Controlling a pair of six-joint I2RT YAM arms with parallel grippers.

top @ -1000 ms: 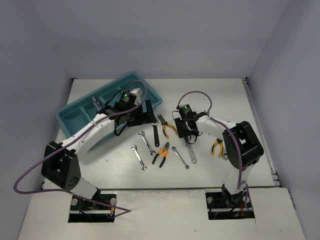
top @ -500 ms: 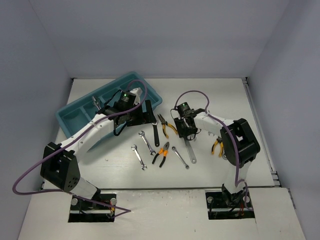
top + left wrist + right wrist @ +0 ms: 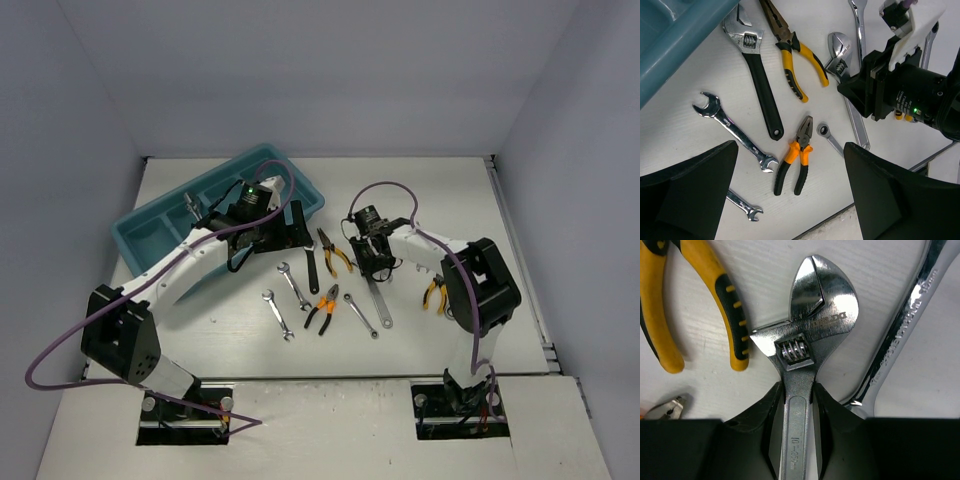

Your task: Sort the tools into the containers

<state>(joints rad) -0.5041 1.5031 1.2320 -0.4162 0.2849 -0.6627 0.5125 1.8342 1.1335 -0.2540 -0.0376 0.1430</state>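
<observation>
The tools lie on the white table between my arms. My right gripper (image 3: 799, 390) is shut on the neck of a silver adjustable wrench (image 3: 805, 325), whose handle (image 3: 379, 300) rests on the table. Yellow-handled pliers (image 3: 725, 300) lie to its left and a long silver wrench (image 3: 900, 325) to its right. My left gripper (image 3: 790, 200) is open and empty above orange-and-black pliers (image 3: 795, 160), a black-handled adjustable wrench (image 3: 760, 85) and a silver wrench (image 3: 735, 132). The teal tray (image 3: 150, 250) lies at the back left.
Another pair of pliers (image 3: 434, 293) lies beside the right arm. Two more silver wrenches (image 3: 278, 314) (image 3: 361, 314) lie toward the front. A silver tool (image 3: 188, 205) sits in one tray compartment. Grey walls close in the table on three sides.
My right gripper has closed on the silver adjustable wrench. The left arm has not moved.
</observation>
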